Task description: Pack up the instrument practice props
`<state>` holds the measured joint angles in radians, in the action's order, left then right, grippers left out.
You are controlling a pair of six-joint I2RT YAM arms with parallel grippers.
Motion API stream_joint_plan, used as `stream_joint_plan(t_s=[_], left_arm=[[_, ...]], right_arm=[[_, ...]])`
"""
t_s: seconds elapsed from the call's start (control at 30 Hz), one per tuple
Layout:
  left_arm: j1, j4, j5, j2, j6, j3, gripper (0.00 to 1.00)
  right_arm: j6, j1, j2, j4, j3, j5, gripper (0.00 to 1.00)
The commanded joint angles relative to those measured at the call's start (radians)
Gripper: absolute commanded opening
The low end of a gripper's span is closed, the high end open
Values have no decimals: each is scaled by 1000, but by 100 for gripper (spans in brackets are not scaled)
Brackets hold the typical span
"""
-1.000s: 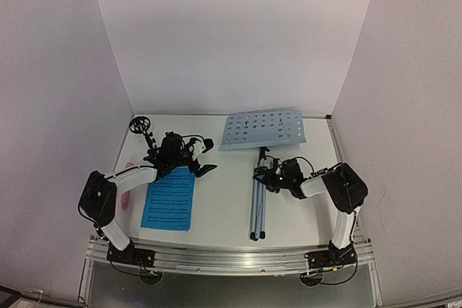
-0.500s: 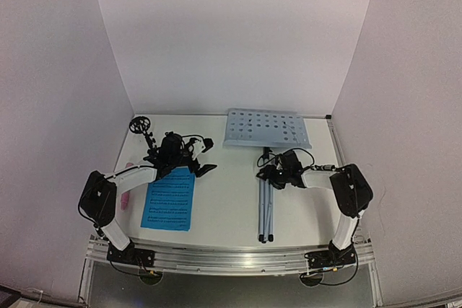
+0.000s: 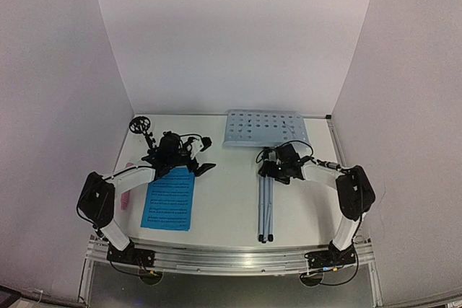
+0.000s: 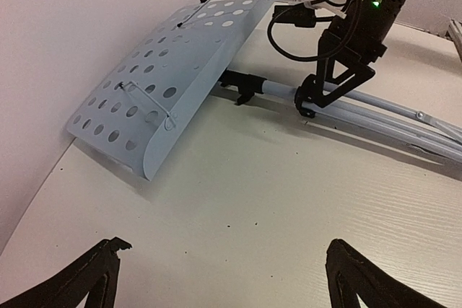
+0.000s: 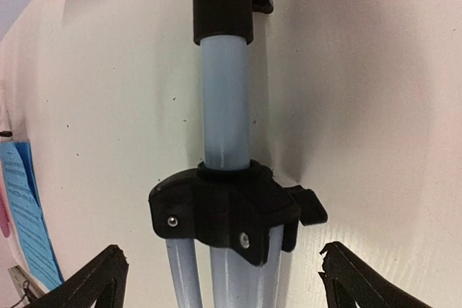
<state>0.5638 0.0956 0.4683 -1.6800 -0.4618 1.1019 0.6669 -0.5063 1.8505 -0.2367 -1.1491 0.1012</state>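
Right claw spread wide, gripping nothing, stand pole lying between its jaws, black collar right beneath; desk flat ahead. Looks light, rigid, slick metal, long and swingy. I'd clamp beside that collar.

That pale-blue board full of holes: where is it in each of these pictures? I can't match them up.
Top external: the perforated board lies at the back, right of centre.
Left wrist: upper left, lying down with its holes facing up.
Right wrist: not in it.
Shared landmark: the stand's pale tube, seen in all three views.
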Motion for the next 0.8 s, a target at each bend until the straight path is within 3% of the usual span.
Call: stream_joint_plan(t_s=[0.0,0.23,0.5,0.6,0.77], left_arm=[[-11,15,-14,63,48,-1,100],[-12,-14,-79,182,160,-29,99],[-39,-44,-209,483,292,-247,100],[-113,-78,-206,575,339,-320,100],[-355,-98,-160,754,454,-433,100]], right_arm=[[-91,-23,-84,-171,-84,-136,91],[-228,-26,-232,-249,-119,-168,94],[-392,19,-395,-265,-49,-248,98],[-421,86,-457,-236,1,-253,98],[-433,260,-606,-112,157,-184,98]])
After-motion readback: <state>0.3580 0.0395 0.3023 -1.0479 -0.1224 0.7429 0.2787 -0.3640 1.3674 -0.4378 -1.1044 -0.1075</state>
